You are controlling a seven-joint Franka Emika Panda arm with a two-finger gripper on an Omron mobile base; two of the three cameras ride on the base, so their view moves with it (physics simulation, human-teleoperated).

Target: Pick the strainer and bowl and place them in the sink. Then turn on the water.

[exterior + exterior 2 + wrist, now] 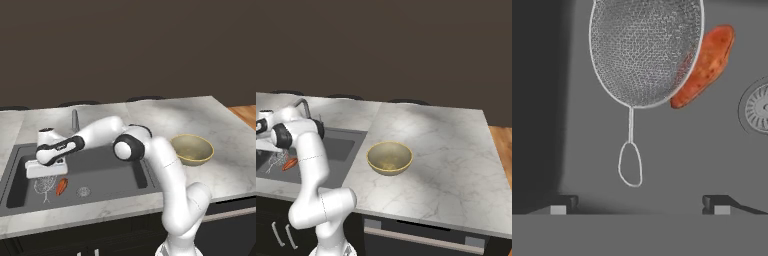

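Wire-mesh strainer (646,52) in sink (115,172) | end effector (641,205) wide (hand view) | bowl (389,158) on counter

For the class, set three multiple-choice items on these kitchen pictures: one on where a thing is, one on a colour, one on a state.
1. Where does the strainer lie?
A. On the counter beside the bowl
B. On the floor of the sink
C. Inside the bowl

2. What colour is the small object next to the strainer?
A. Orange-red
B. Blue
C. Green

3. How does the gripper stand?
A. Shut on the strainer
B. Shut on the bowl
C. Open, holding nothing

Answers:
1 B: the hand view shows the strainer flat on the dark sink floor near the drain.
2 A: it is orange-red, partly under the strainer's rim.
3 C: its fingertips stand wide apart and clear of the strainer's handle; the bowl sits on the counter.
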